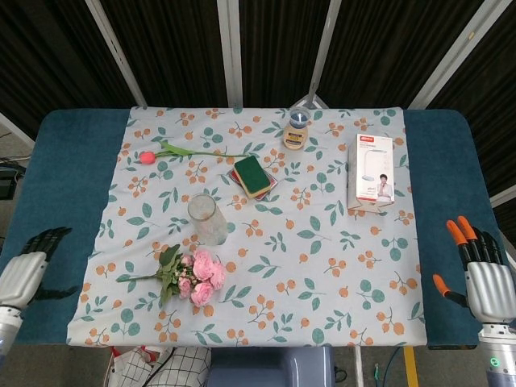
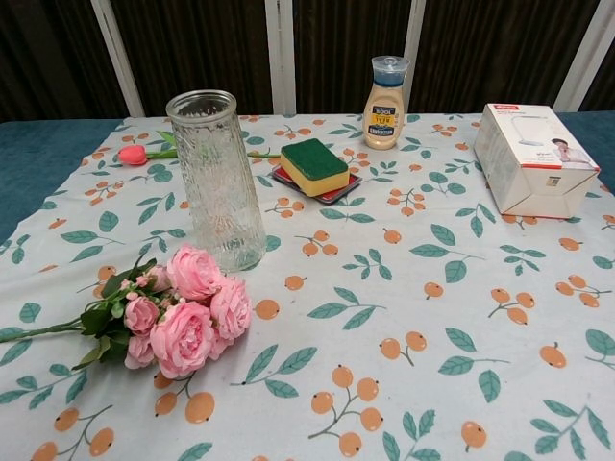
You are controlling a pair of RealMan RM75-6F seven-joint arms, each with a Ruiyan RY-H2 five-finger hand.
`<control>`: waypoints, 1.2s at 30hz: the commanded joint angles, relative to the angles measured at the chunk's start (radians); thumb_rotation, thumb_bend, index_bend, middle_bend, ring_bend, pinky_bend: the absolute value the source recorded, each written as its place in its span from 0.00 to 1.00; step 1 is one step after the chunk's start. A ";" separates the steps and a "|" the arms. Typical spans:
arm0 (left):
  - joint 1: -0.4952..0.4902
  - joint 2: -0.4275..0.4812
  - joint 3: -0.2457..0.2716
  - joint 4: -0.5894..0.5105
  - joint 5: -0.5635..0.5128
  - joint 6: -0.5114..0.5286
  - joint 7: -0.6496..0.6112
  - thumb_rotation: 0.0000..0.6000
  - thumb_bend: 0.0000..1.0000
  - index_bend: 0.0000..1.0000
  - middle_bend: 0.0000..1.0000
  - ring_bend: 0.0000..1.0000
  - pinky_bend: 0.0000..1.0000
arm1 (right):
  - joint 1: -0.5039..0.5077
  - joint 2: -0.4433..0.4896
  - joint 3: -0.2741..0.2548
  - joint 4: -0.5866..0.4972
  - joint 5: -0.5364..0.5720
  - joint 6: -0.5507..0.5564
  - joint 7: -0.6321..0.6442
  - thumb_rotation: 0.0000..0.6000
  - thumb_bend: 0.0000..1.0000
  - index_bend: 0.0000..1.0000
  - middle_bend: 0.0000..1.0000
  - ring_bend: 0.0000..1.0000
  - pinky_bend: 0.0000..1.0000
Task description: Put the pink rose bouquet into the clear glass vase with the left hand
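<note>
The bunch of pink fabric roses with green leaves (image 2: 178, 322) lies on its side near the front edge of the desk (image 1: 56, 161), blooms toward the middle and stem trailing out to the robot's left, which leaves the stem free for a grasp from that side. Just behind the blooms stands the tall clear ribbed glass vase (image 2: 216, 178), upright with its mouth open and apart from the flowers, so the lift into it looks short.

The left hand (image 1: 22, 274) hovers low over the teal desk covering at the left margin, well apart from the stem, fingers loosely curved and holding nothing. The right hand (image 1: 484, 278), silver with orange fingertips, waits at the front right corner, fingers apart and empty.

Farther back sit a green and yellow sponge (image 2: 314, 165) on a red tray, a white carton (image 2: 533, 158), a single red tulip (image 2: 135, 154) and a capped sauce bottle (image 2: 386, 104).
</note>
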State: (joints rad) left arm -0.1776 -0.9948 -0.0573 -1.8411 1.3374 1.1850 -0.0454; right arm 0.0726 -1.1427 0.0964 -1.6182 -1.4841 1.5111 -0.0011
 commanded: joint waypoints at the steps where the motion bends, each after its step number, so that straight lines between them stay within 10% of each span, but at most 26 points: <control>1: -0.067 -0.010 -0.022 -0.053 -0.041 -0.072 0.027 1.00 0.10 0.09 0.06 0.00 0.06 | 0.003 -0.001 0.000 -0.001 0.000 -0.006 -0.003 1.00 0.28 0.10 0.00 0.01 0.06; 21: -0.214 -0.292 -0.007 -0.106 -0.243 -0.123 0.405 1.00 0.09 0.09 0.12 0.03 0.11 | -0.001 0.011 0.009 0.002 0.016 -0.004 0.044 1.00 0.28 0.10 0.00 0.01 0.06; 36: -0.269 -0.433 -0.014 -0.032 -0.309 -0.162 0.400 1.00 0.07 0.12 0.14 0.03 0.11 | 0.000 0.019 0.012 0.009 0.023 -0.012 0.073 1.00 0.28 0.10 0.00 0.00 0.06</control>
State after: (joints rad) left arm -0.4429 -1.4230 -0.0703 -1.8762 1.0310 1.0237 0.3536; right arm 0.0722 -1.1239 0.1082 -1.6091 -1.4611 1.4995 0.0717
